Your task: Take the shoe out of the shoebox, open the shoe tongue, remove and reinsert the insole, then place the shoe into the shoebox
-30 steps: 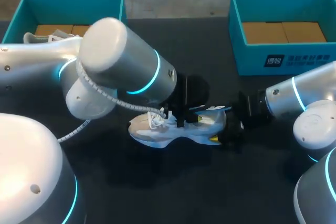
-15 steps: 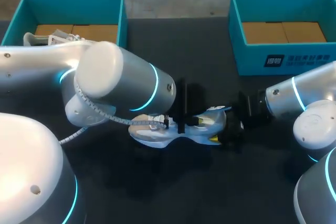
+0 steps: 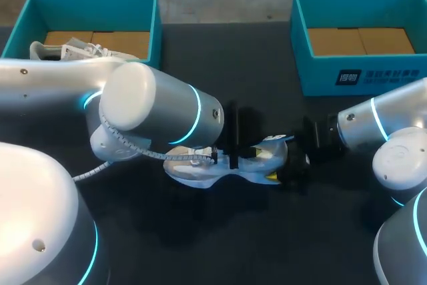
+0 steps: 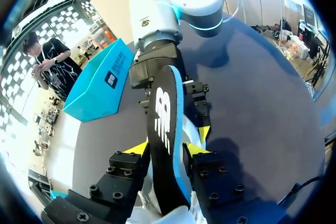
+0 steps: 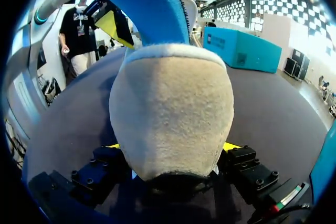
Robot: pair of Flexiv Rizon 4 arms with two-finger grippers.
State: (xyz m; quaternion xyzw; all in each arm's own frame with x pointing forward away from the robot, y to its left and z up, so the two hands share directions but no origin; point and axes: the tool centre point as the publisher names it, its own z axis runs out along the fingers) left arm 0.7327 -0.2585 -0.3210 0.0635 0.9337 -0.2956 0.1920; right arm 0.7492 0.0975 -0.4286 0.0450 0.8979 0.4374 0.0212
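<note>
White sneaker (image 3: 200, 170) on the dark table (image 3: 220, 65), heel clenched by the right gripper (image 5: 171, 148) — the left gripper (image 4: 165, 148), pinching the blue-edged insole (image 4: 164, 124), has dipped toward it, probably starting reinsertion.

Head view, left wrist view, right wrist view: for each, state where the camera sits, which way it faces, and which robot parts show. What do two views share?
Head view: above and behind, looking down on the table; left arm and right arm show, at the shoe.
Left wrist view: on the left wrist, looking along the left claw, shut on the insole; right arm ahead.
Right wrist view: on the right wrist, looking along the right claw, shut on the shoe's heel.
Shared: both wrist views show the insole.
</note>
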